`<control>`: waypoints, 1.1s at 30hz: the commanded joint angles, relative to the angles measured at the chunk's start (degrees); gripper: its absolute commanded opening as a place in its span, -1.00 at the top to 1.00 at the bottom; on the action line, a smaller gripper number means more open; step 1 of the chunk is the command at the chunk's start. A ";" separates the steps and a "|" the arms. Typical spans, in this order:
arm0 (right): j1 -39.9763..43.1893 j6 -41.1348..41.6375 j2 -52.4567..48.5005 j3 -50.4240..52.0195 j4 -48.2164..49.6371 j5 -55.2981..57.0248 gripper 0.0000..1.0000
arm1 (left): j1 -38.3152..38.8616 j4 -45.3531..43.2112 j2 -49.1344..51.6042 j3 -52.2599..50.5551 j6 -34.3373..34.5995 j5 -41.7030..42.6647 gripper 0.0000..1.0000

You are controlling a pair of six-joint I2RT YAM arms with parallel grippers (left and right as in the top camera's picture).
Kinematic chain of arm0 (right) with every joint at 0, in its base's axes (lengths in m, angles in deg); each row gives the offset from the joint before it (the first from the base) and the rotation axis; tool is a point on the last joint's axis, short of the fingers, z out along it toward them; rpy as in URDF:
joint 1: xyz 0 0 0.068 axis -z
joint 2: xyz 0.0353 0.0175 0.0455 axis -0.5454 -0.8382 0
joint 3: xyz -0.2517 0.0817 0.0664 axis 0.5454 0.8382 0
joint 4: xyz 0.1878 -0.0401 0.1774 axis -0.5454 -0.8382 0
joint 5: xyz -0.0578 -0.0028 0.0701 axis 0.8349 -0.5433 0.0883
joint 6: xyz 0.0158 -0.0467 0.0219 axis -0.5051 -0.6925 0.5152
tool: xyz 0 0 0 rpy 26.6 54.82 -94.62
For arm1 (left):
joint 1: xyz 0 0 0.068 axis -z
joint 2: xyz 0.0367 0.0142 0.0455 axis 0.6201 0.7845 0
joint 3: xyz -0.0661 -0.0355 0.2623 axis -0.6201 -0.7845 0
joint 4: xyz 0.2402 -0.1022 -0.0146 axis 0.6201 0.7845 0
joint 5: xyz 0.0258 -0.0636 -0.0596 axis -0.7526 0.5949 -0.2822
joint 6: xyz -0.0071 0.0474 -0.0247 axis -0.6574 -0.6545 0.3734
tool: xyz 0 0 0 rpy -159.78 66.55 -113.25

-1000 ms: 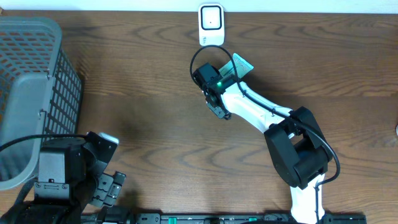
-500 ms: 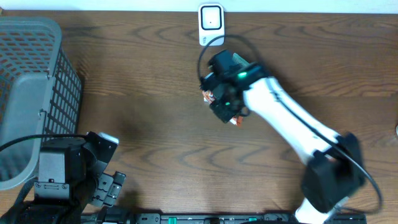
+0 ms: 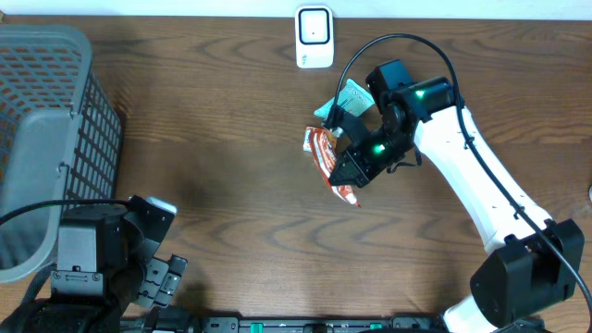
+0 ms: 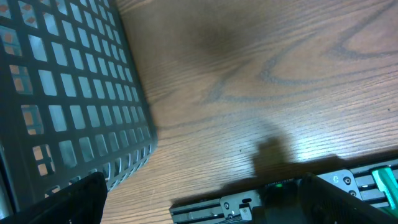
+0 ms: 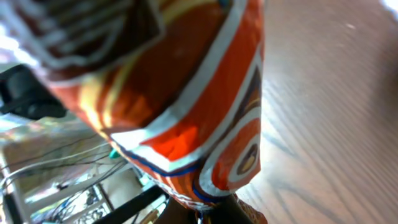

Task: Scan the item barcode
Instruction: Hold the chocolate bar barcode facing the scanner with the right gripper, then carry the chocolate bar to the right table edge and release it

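1. The left gripper [image 4: 204, 183] sits at the near edge of the table [image 3: 213, 139], well away from the scanner [image 3: 314, 37] and to its left. Its jaws are spread wide with nothing between them. In the left wrist view bare wood grain and a metal rail lie between the two dark fingers.
2. The grey mesh basket [image 3: 46, 120] stands at the table's left edge, far to the left of the scanner. Its lattice wall is just beside the left gripper.
3. The right gripper [image 3: 350, 169] is out over the middle of the table, on the near side of the scanner and a little to its right. Its jaws are clamped on the orange snack packet [image 3: 324, 148].
4. The packet is lifted off the wood and tilted. It hangs from the right gripper, apart from the scanner. In the right wrist view its crinkled orange, white and brown film fills most of the frame. No barcode can be made out.
5. A teal packet [image 3: 347, 96] shows beside the right arm, nearer the scanner than the orange one. Whether it touches the arm cannot be told.
6. The white scanner stands at the far edge of the table.
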 commanded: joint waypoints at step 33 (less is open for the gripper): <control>-0.90 -2.62 -17.51 -8.11 52.43 50.10 0.99 | 0.13 0.11 -0.24 0.42 -0.07 -0.31 -0.96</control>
